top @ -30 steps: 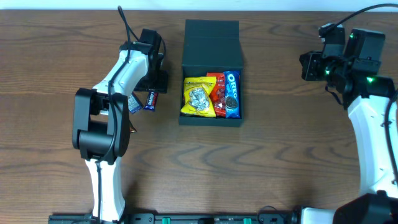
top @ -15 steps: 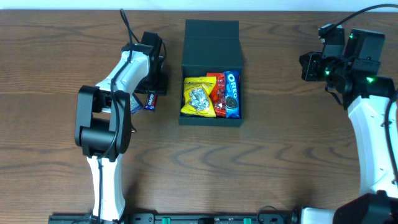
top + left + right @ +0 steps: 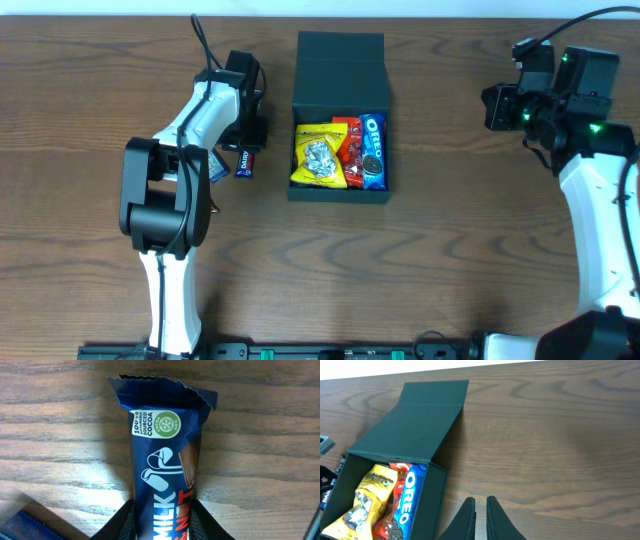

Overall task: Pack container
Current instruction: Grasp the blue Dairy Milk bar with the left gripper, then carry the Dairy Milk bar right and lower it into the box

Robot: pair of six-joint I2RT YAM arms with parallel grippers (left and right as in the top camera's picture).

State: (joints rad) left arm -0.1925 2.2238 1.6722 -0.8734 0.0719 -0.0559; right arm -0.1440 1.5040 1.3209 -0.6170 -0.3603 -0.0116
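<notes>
Pinching the blue chocolate bar (image 3: 162, 480) with my left gripper (image 3: 162, 522) left of the open box, I am resting my right gripper (image 3: 481, 510) closed, holding nothing.

Table (image 3: 450, 250): brown wood-grain top, grain running left to right.
Far edge (image 3: 100, 8): white strip along the table's back.
Near edge (image 3: 330, 351): black rail with green fittings.
Yellow packet (image 3: 318, 157): 1, silver picture on its front, leftmost inside the container (image 3: 340, 70).
Red packet (image 3: 350, 150): 1, between the yellow and blue packets.
Oreo packet (image 3: 372, 150): 1, blue, rightmost, laid lengthwise.
Chocolate bar (image 3: 165, 475): 1, dark blue wrapper printed "MILK" and "COCOA", crimped end, on the table left of the 3 packets.
Light blue packet (image 3: 216, 168): 1, just beside the bar, mostly hidden.
</notes>
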